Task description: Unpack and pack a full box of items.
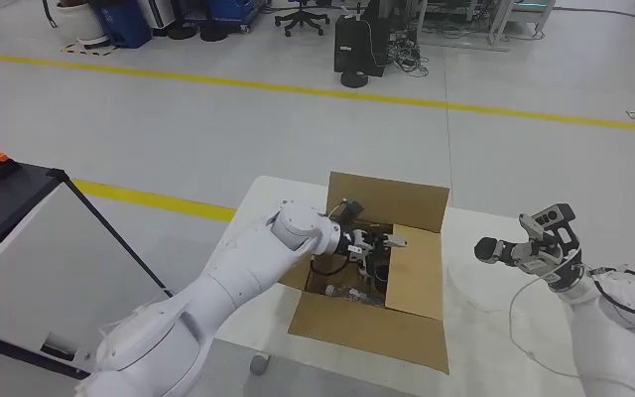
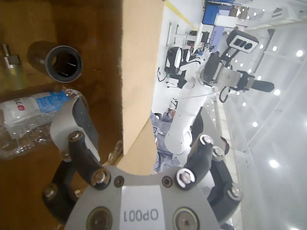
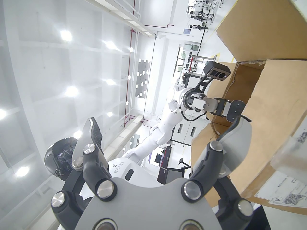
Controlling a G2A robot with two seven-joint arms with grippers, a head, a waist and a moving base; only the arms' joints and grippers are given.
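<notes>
1. The jaws of the left gripper [image 1: 373,250] stand wide apart and clamp nothing; it sits at the mouth of the open cardboard box [image 1: 367,332], toward the 3 o'clock side of the interior, its arm coming in from about 8 o'clock
2. The right gripper [image 3: 167,120] also has its jaws spread wide, with nothing between them; from above it hangs over the white table [image 1: 476,328] at the box's 3 o'clock, just past the side flap and apart from the cardboard
3. The left wrist view shows the box floor, which is hard to read from above: a clear plastic bottle [image 2: 24,116] with a blue and white label lies on its side, a dark tube [image 2: 64,63] rests near it with its open mouth showing, and a small pale container [image 2: 12,77] with a metal cap lies beside the tube
4. One finger [image 2: 76,120] of the left gripper lies over the bottle's end; I cannot tell if it touches. The box's side wall appears in the gap between the jaws, and the other fingertip is in view
5. The right wrist view gives the box's outer side, with a white shipping label [image 3: 285,192] on it, and the left gripper farther off at the box's mouth
6. From above, the flap at 12 o'clock stands up and the flap at 6 o'clock is folded outward
</notes>
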